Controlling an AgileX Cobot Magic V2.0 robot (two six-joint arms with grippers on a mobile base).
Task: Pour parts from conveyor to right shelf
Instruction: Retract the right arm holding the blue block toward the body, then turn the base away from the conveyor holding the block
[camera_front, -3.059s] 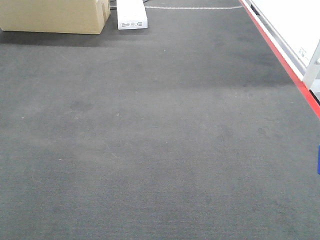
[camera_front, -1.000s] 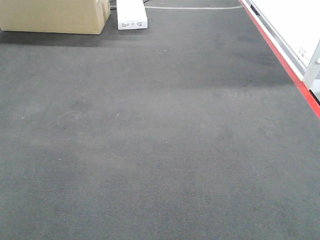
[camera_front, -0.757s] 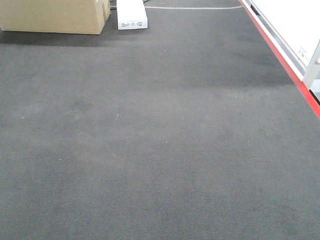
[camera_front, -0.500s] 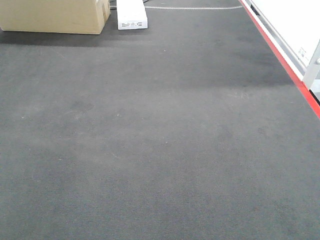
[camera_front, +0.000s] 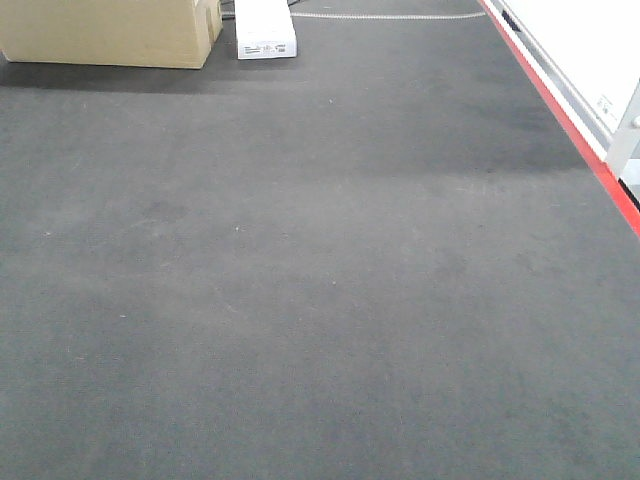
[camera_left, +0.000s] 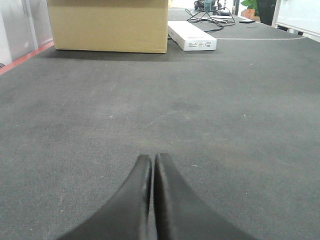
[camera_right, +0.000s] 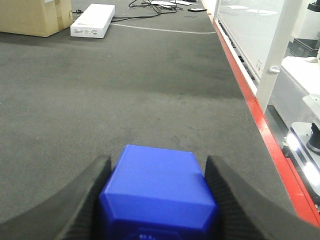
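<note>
Right jaws: pinching a blue part (camera_right: 159, 192), one dark pad against each of its side faces. The part fills the gap between them, its flat top face up. Cannot tell whether it rests on the conveyor (camera_right: 125, 90) or hangs above it.

Left jaws: pressed together, tips touching, nothing between them, held low over the dark belt.

Ahead of the right jaws the grey textured belt runs on. To their right the red border stripe (camera_right: 260, 125) follows the belt edge, with a white side rail (camera_right: 235, 47) and a clear panel (camera_right: 250, 25) just beyond it. Far ahead and to the left lies a flat white box (camera_right: 93, 21), and a cardboard box (camera_right: 30, 17) further left still.

Far ahead of the left jaws stands the same cardboard box, slightly left, with the white box just to its right. Black cables (camera_left: 210, 20) lie behind them.
</note>
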